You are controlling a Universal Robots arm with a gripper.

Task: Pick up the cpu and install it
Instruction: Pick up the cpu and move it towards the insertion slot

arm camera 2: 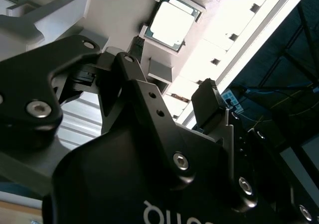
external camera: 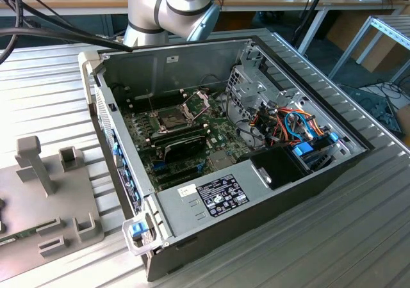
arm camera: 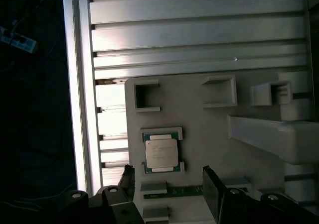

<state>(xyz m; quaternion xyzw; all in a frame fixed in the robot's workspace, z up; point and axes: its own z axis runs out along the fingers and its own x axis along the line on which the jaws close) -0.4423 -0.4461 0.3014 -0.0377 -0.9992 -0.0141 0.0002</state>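
On the grey fixture plate the cpu lies flat in its nest near the gripper, spread wide and empty, so a clean pick needs its opposite edges squarely straddled.

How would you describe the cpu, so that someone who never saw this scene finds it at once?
Find the pale grey plate lying on the ribbed metal table. In the first wrist view the cpu lies flat on it, just beyond the open gripper. It is the one silver square with a green rim; the pockets nearby are plain grey.
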